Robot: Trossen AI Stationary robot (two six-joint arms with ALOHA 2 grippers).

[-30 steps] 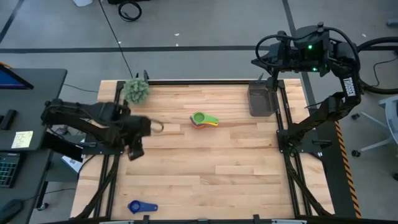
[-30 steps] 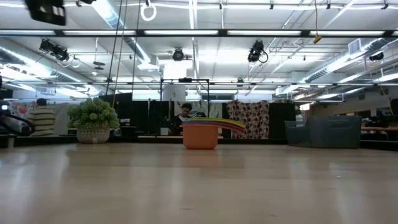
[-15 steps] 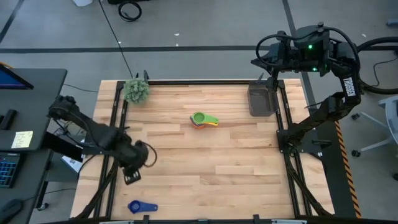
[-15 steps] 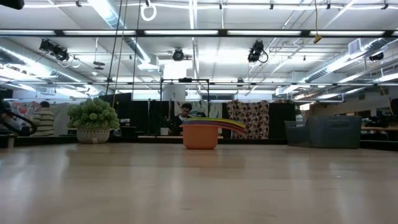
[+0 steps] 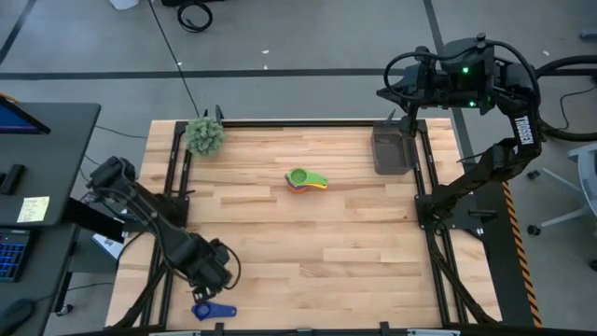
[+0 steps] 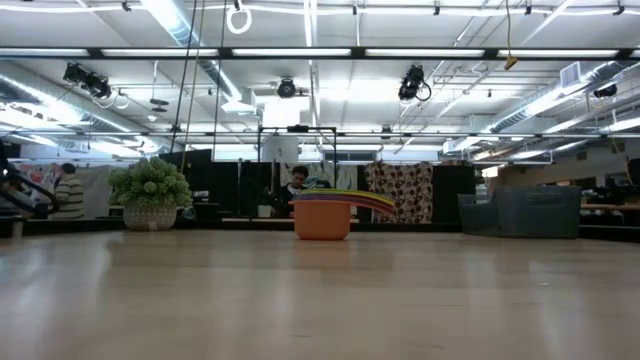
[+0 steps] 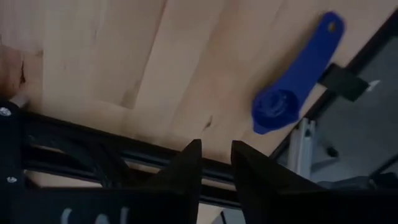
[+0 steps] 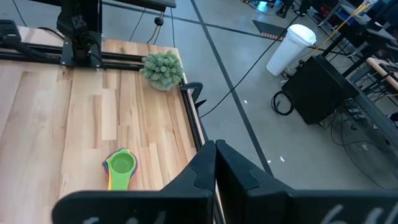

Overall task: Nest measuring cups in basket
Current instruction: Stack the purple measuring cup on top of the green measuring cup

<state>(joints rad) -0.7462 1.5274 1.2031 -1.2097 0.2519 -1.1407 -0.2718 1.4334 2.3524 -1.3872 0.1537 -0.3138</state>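
The lone dark blue measuring cup [image 5: 214,311] lies at the bench's [image 5: 308,243] near left corner, well apart from the nested stack [image 5: 306,179] at mid-bench and the basket [image 5: 391,152] at the far right. The left gripper [image 5: 216,271] has swung from over the middle of the bench's left side to just above that cup, fingers slightly parted and empty, presumably lining up a pickup. The right gripper [image 8: 214,163] waits shut and empty beyond the basket.
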